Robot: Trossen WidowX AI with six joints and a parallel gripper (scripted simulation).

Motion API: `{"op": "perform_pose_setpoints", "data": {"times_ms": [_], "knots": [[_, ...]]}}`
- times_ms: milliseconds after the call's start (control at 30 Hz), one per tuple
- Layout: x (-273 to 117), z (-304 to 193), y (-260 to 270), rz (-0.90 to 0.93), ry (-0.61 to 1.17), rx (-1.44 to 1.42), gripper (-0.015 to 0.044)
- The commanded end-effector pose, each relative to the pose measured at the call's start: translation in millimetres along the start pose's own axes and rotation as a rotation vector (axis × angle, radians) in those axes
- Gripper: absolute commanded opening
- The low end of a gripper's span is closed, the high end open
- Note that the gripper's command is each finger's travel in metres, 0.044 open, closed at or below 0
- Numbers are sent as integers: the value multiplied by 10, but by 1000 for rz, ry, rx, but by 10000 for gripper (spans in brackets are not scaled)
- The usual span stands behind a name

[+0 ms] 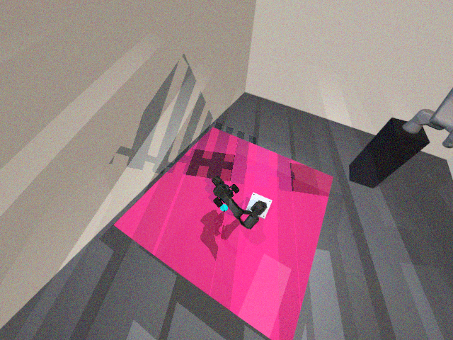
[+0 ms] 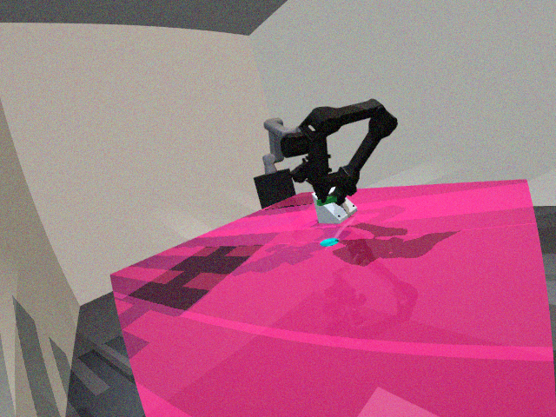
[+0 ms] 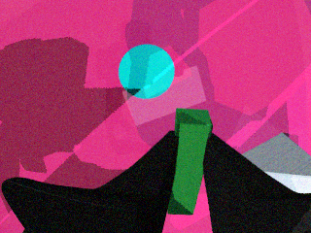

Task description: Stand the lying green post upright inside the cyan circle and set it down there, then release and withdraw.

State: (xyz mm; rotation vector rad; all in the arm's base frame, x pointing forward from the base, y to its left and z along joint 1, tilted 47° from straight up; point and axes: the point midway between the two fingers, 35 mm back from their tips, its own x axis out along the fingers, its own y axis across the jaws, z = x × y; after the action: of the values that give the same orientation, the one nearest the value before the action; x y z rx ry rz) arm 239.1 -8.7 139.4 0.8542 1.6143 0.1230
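The green post [image 2: 331, 198] [image 3: 190, 155] is clasped between the fingers of my gripper [image 2: 323, 200] [image 3: 190, 140], which is shut on it. The post is in the air above the table and lies roughly level in the exterior view; its long side runs down the picture in the wrist view. The cyan circle [image 1: 224, 207] [image 2: 328, 242] [image 3: 157, 60] lies flat on the pink table, with nothing standing on it. In the wrist view it is above and left of the post's far end. In the top view the arm hides the post and fingertips.
The arm's white base block [image 1: 255, 198] [image 2: 324, 215] [image 3: 284, 155] stands on the pink table [image 1: 175, 227] [image 2: 269, 367] close to the circle. A large black box [image 1: 387, 154] [image 2: 274, 190] with a grey jointed part is beyond the table. Dark shadows cross the table.
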Motion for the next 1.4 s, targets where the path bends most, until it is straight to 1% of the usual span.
{"op": "perform_pose_setpoints", "data": {"times_ms": [0,1367], "knots": [[12,-15,-11,-22,-13,-1,23],[159,-100,-93,-225,-165,-32,23]]}}
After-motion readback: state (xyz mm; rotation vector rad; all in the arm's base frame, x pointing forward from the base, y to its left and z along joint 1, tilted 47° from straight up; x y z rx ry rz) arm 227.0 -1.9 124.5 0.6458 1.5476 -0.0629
